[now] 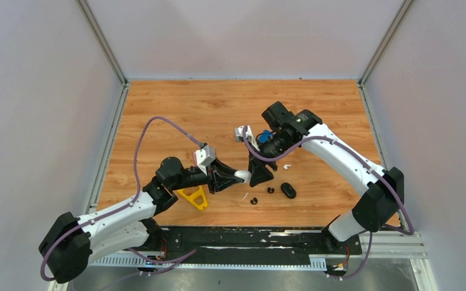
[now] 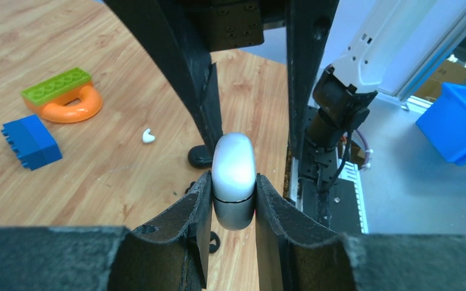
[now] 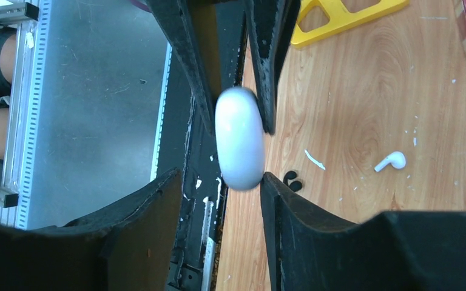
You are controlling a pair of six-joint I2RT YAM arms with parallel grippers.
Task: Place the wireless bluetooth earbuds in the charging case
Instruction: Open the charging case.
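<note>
My left gripper (image 1: 233, 177) (image 2: 233, 180) is shut on a closed white charging case (image 1: 242, 176) (image 2: 235, 167), holding it above the table by its sides. Opposite it, my right gripper (image 1: 259, 176) (image 3: 221, 177) is open, with the case's (image 3: 239, 138) free end between its fingertips; one finger (image 3: 273, 194) touches the case and the other stands apart. One white earbud (image 1: 287, 165) (image 3: 391, 161) (image 2: 148, 136) lies on the wood. Two black earbuds (image 1: 254, 200) (image 1: 270, 190) (image 3: 291, 179) lie below the case.
A black oval case (image 1: 288, 190) (image 2: 200, 159) lies right of the black buds. A yellow triangle (image 1: 195, 197) (image 3: 340, 15) sits under my left arm. Toy blocks, green on an orange ring (image 2: 60, 94) and blue (image 2: 30, 140), lie beyond. The black front rail (image 1: 249, 236) is close.
</note>
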